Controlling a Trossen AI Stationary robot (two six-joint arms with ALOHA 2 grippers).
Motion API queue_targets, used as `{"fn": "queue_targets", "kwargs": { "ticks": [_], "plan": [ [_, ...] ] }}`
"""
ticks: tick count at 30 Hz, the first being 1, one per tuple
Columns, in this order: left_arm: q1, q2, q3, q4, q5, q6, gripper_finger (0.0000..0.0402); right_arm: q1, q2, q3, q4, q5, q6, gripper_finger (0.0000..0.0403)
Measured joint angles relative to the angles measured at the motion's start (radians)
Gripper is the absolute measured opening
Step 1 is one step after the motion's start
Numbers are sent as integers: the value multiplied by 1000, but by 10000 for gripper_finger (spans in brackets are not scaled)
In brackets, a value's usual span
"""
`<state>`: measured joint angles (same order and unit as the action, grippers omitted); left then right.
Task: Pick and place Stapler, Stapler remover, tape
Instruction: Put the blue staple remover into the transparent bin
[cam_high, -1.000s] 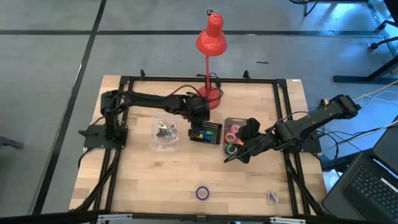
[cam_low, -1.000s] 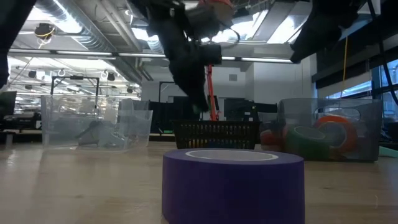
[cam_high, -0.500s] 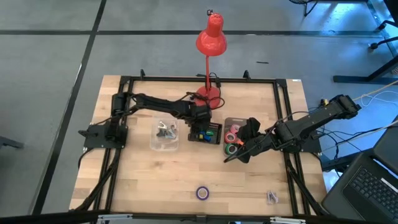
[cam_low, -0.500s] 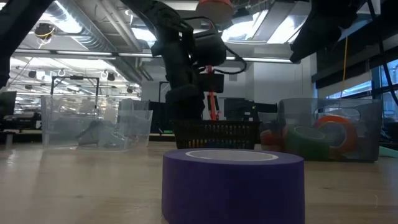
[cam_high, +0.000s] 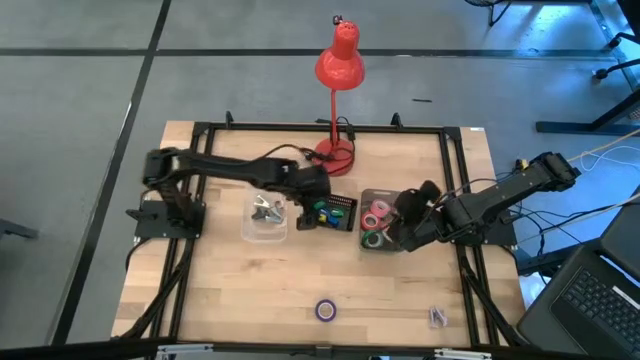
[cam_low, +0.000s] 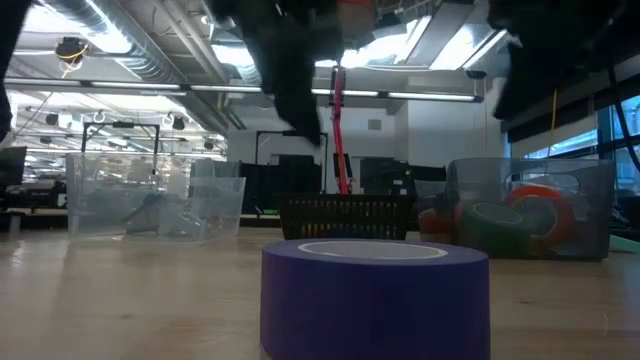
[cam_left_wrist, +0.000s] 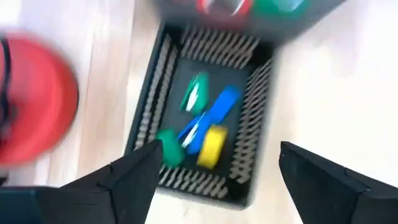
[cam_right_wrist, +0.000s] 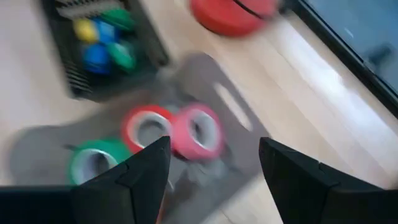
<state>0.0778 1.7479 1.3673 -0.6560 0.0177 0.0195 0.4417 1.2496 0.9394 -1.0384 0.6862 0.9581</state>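
A black mesh basket (cam_high: 335, 213) (cam_left_wrist: 205, 118) at mid-table holds small green, blue and yellow pieces (cam_left_wrist: 202, 127) that look like mini staplers. My left gripper (cam_high: 303, 200) (cam_left_wrist: 217, 180) hovers open above the basket's left side with nothing between its fingers. To the basket's right, a grey bin (cam_high: 372, 222) holds red, pink and green tape rolls (cam_right_wrist: 171, 134). My right gripper (cam_high: 402, 230) (cam_right_wrist: 214, 180) hangs open over that bin. A purple tape roll (cam_high: 326, 309) (cam_low: 375, 295) lies flat near the front edge. A clear tub (cam_high: 265, 215) holds grey metal stapler removers.
A red desk lamp (cam_high: 338, 60) stands with its base (cam_high: 336, 155) just behind the basket. A small grey piece (cam_high: 437, 316) lies at the front right. A black frame (cam_high: 200, 130) runs round the wooden table. Bare wood lies along the front.
My left gripper dipped into the basket, then rose out of it and drew back a little toward the table's left. My right gripper pulled back from the near side of the tape bin toward the far right and now hangs over the bin.
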Motion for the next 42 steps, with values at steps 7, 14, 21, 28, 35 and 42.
{"fn": "queue_targets", "kwargs": {
  "ticks": [7, 14, 21, 28, 35, 42],
  "plan": [
    [-112, -264, -162, 192, -50, -25, 306, 4, -31, -83, -153, -55, 211, 246],
    [-216, -474, -301, 228, -204, -104, 306, 4, -139, -287, -135, -233, 353, 246],
    [-282, -554, -331, 235, -234, -151, 306, 4, -279, -397, -20, -190, 401, 246],
    [-316, -561, -331, 239, -235, -159, 306, -43, -316, -405, 6, -184, 463, 231],
    [-334, -561, -331, 233, -235, -182, 306, -105, -317, -406, 116, -204, 619, 196],
    [-340, -560, -331, 234, -236, -190, 306, -138, -313, -406, 65, -317, 625, 174]
  ]
}}
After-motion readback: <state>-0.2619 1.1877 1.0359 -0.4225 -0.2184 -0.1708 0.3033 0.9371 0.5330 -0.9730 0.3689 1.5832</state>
